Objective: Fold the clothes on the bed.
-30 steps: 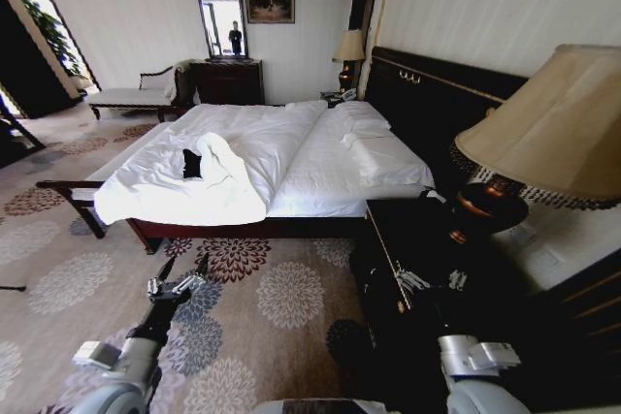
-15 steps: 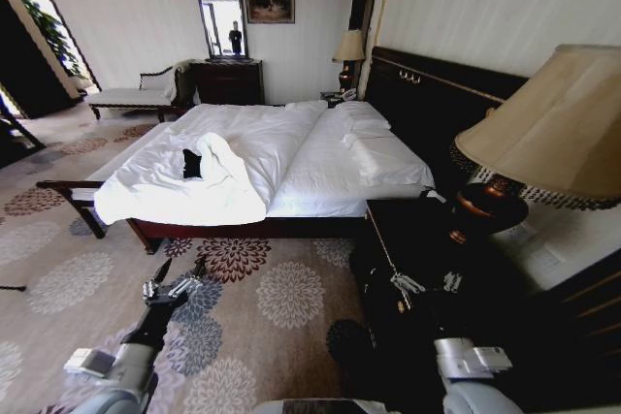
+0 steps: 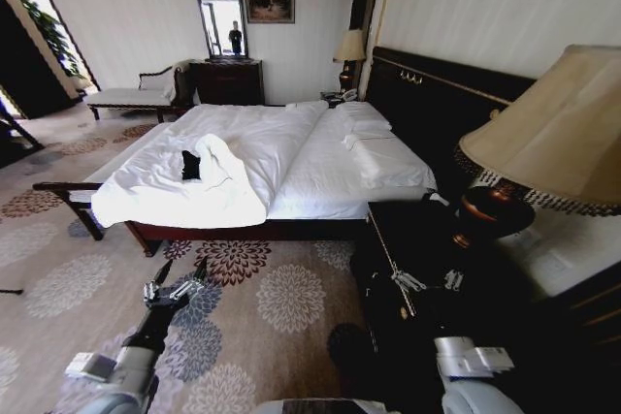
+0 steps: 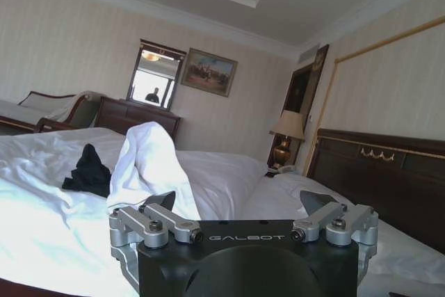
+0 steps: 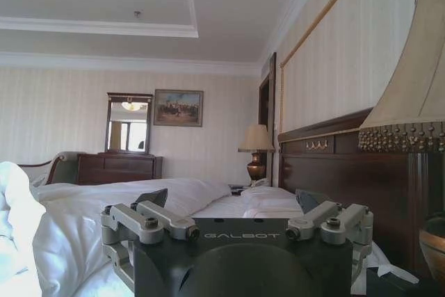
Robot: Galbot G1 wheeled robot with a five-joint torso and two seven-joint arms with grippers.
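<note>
Lying bunched on the bed — clothes; both hands open.

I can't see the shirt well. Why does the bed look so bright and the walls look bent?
Head view: wide lens curves the walls, and the nightstand sits in deep shadow. Left wrist view: the duvet is glaring white, leaving the black T-shirt a dark lump.

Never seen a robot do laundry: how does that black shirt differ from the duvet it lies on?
The shirt is black, small and bunched in a heap; the duvet is white, far larger and spread over the bed, with one fold heaped up beside the shirt. Both are soft, rumpled cloth, and neither gripper touches them.
</note>
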